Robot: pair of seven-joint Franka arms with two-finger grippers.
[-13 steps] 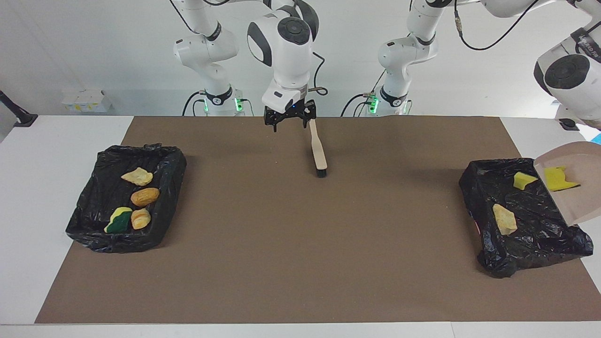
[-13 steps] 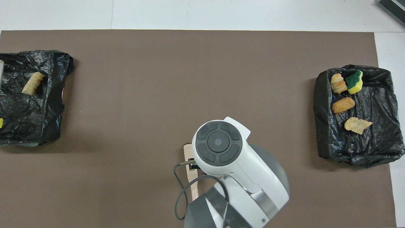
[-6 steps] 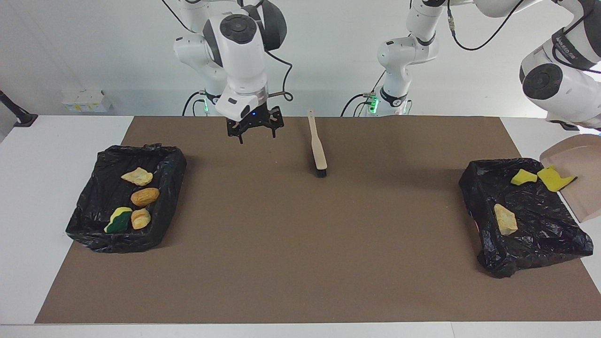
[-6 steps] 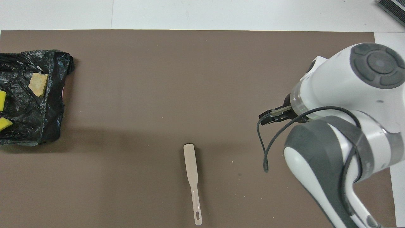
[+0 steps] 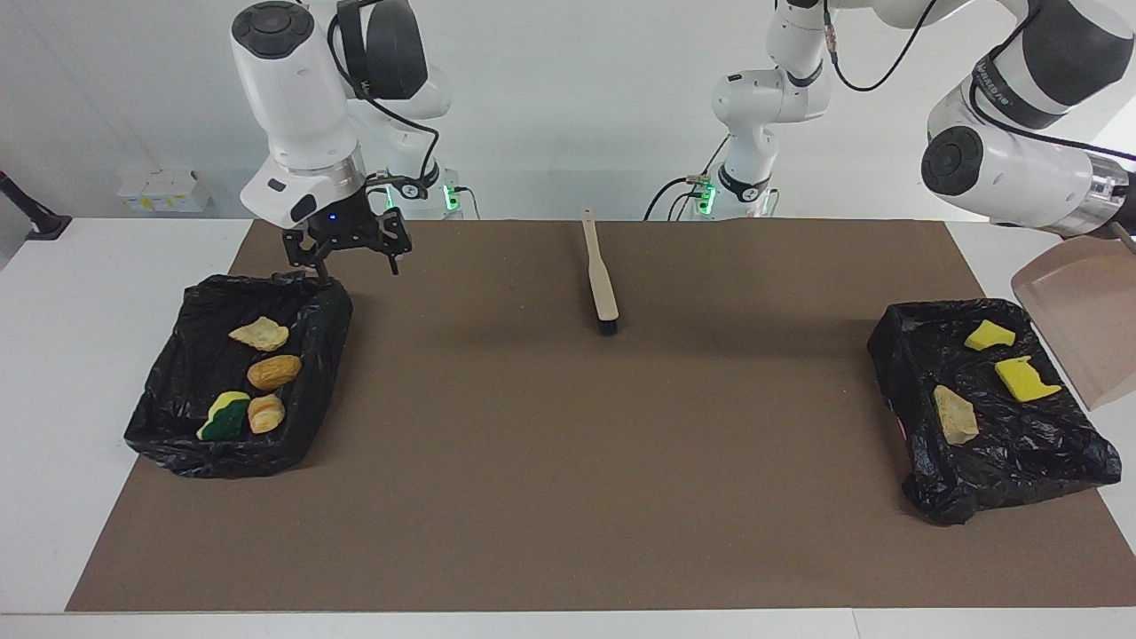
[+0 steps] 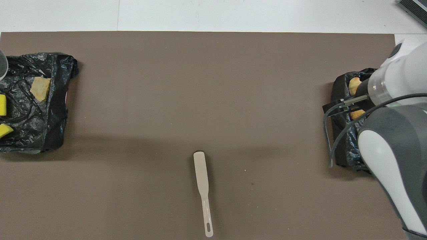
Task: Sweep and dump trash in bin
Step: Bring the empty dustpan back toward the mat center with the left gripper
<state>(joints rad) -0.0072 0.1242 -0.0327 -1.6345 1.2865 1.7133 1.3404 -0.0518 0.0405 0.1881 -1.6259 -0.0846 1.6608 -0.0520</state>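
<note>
Seven scraps of trash lie in two black-lined bins. The bin at the right arm's end holds a tan scrap, an orange lump, a green-backed sponge and a bread lump. The bin at the left arm's end holds two yellow sponge chunks and a tan scrap. My right gripper is open and empty, over the first bin's inner edge. My left gripper, at the view's edge, holds the empty, tilted beige dustpan beside the second bin.
The beige brush lies on the brown mat near the robots, midway between the arms; it also shows in the overhead view. In that view my right arm covers most of its bin.
My right gripper left the brush and swung to over the bin at its own end. The left arm tipped the dustpan and the yellow sponge chunk slid off it into the bin.
</note>
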